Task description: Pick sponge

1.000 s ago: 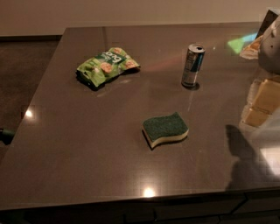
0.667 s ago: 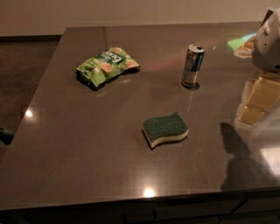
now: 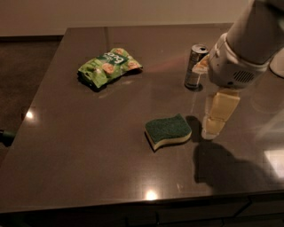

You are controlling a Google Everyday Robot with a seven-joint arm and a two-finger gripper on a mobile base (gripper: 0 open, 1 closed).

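1. Sponge [image 3: 168, 131] is noted lying flat on the surface [image 3: 88, 150], right of centre and toward the front edge. The green scouring side is up and the pale foam layer shows along the near side.
2. Hand [image 3: 212, 128] is positioned just beside the sponge on its right, well above the surface, hanging from the white arm [image 3: 253, 40] that enters from the upper right. No contact with the sponge is seen; a narrow strip of surface shows between them. The tip does not touch the surface.
3. The hand is open.
4. Progress, as judged: the approach is partly made, but the sponge is neither grasped nor lifted. The hand is yet to be brought over the sponge, closed on it and raised.
5. Other items recorded: a green snack bag [image 3: 108, 66] at the far left and a drink can [image 3: 195, 66] standing upright behind the hand. Both are well apart from the sponge.
6. Surface: dark brown and glossy. Light spots are reflected at the left edge and near the front, and the arm's shadow is cast right of the sponge.
7. Room: dimly lit. A pale wall [image 3: 133, 13] is seen behind the surface and dark floor [image 3: 22, 66] to the left.
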